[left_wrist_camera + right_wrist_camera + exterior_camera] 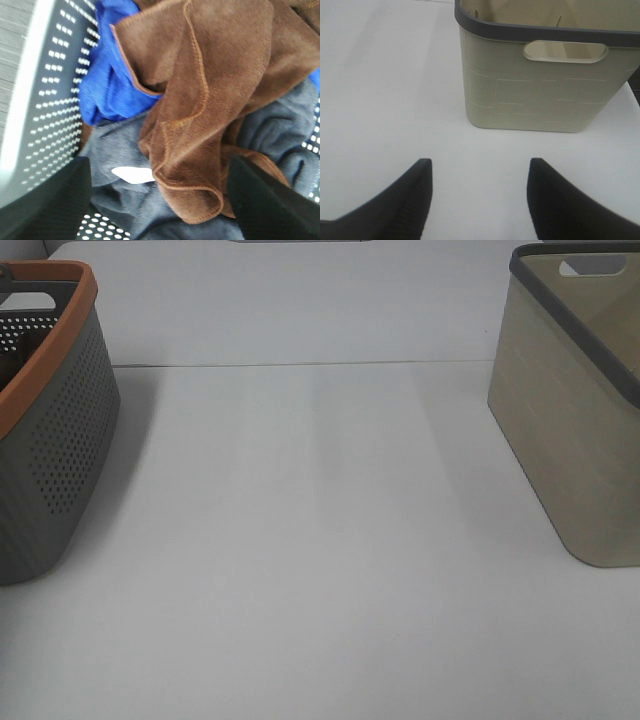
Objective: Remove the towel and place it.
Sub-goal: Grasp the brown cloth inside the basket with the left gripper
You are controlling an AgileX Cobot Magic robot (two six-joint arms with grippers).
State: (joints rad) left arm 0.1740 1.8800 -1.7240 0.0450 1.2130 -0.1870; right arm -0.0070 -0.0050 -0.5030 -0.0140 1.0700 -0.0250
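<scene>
Between the open jaws of the left gripper (160, 166), in the orange-rimmed grey perforated plastic basket (47, 90), the crumpled dark brown towel (210, 100) lies ungripped on a blue cloth (107, 95) and a grey cloth (272, 130), while ahead of the open jaws of the right gripper (480, 165) stands a grey-rimmed beige plastic basket (535, 100).

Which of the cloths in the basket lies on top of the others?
The brown towel, with stitched edges; it is draped over the blue cloth and the grey cloth beneath.
</scene>
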